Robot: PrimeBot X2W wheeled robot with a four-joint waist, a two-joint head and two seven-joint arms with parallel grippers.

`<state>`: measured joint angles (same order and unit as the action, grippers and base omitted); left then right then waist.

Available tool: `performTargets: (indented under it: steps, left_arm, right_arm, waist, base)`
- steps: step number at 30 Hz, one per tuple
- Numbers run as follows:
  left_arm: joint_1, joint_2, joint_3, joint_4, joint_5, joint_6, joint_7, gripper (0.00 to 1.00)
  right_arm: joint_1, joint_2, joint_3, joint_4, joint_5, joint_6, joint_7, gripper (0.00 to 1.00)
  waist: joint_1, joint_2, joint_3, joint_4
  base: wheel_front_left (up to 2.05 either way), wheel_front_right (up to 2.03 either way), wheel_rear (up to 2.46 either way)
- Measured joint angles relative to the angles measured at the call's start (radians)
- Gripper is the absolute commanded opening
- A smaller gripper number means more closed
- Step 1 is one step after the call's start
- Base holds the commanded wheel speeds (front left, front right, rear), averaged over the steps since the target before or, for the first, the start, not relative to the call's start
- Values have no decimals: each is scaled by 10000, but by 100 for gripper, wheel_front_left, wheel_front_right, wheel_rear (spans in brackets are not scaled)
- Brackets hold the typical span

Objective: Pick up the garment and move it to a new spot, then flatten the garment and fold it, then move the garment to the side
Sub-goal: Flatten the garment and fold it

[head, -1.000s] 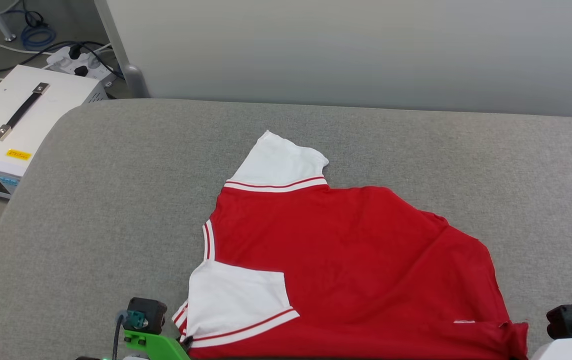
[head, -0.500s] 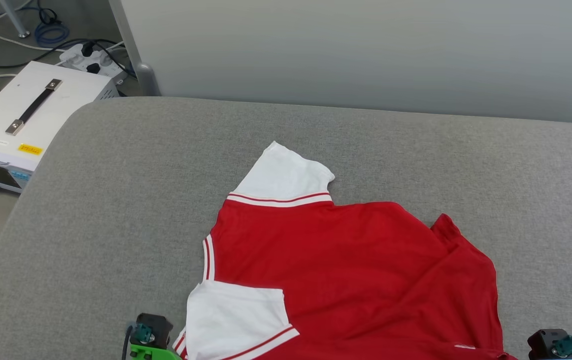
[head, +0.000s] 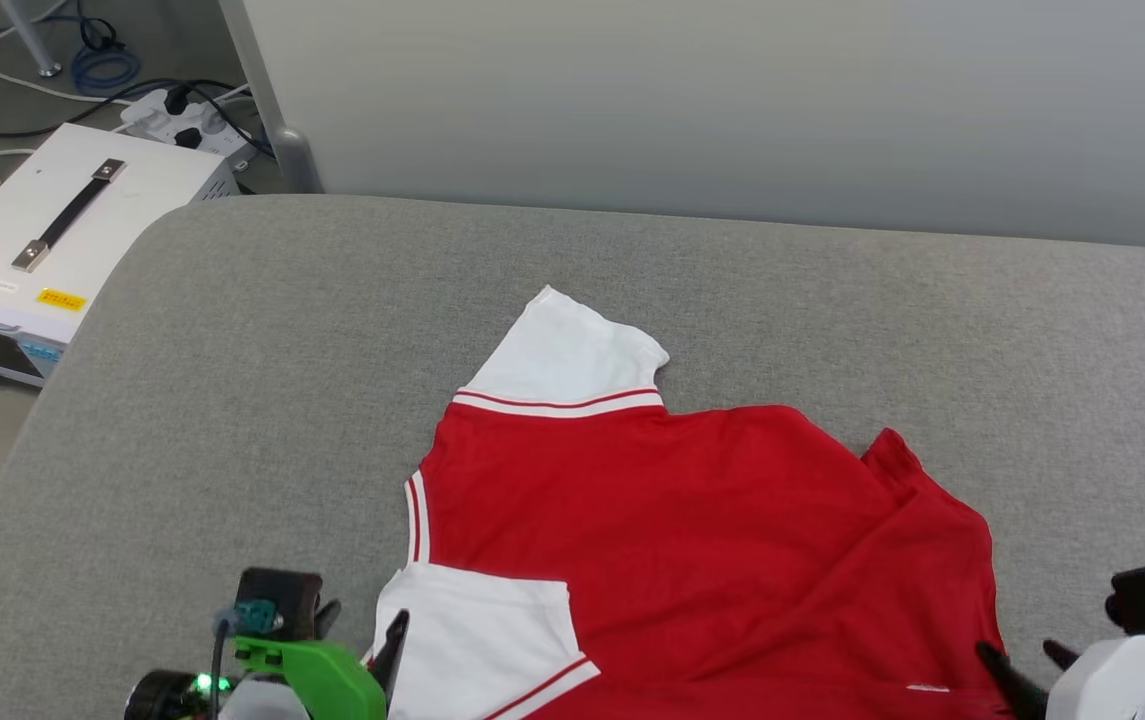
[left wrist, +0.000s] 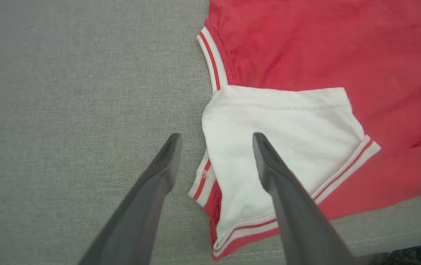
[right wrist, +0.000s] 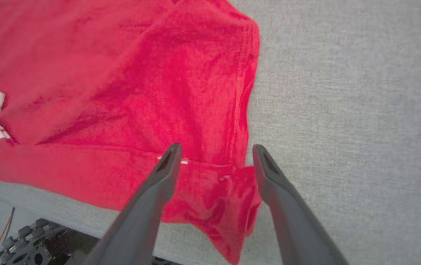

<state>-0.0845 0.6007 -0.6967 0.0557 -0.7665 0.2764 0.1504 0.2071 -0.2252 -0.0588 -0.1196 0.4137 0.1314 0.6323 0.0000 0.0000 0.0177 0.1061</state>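
The garment (head: 692,520) lies on the grey padded table (head: 232,400): red body, one white sleeve spread at the far side, the other folded over the near left corner. Its lettering is hidden. My left gripper (head: 364,630) hovers open at the near left; in the left wrist view its fingers (left wrist: 216,138) straddle the edge of the folded white sleeve (left wrist: 287,125) without gripping it. My right gripper (head: 1032,662) stands open over the near right corner. Seen from the right wrist, the gripper (right wrist: 216,148) hangs above the rumpled red hem (right wrist: 210,198), and the garment (right wrist: 140,73) is creased.
A white box with a black handle (head: 62,230) sits on the floor at the left, with a power strip and cables (head: 182,110) behind it. A grey wall panel (head: 732,100) runs along the table's far edge. The garment's near hem lies at the table's front edge (right wrist: 67,206).
Both grippers have opened and let go of the garment, and their fingers have come up into the head view. The garment lies where it was half a second ago.
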Motion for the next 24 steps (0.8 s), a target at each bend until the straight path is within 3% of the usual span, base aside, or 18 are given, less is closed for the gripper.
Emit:
performTargets:
  steps: [6, 12, 17, 24]
  left_arm:
    - [-771, -232, 491, -357, 426, -383, -1634, 100]
    - [-1821, -291, 602, -359, 573, -984, -2036, 100]
    - [-3273, -144, 570, -102, 571, -1708, -1164, 100]
    - [-5926, 251, 343, 890, 481, -2861, 1254, 100]
  right_arm:
    - [-712, -180, -142, -1060, -25, 0, -957, 100]
    - [-1192, -194, 92, -1446, -245, 0, -1919, 100]
    - [-1579, -161, 309, -1542, -370, 0, -2462, 100]
    - [-2242, -157, 602, -1590, -418, 0, -2876, 100]
  waist:
    - [0, 0, 143, -146]
    - [0, 0, 533, -439]
    - [0, 0, 1054, -755]
    - [0, 0, 2023, -1312]
  base:
    - [0, 0, 0]
    - [0, 0, 0]
    - [0, 0, 0]
    - [0, 0, 0]
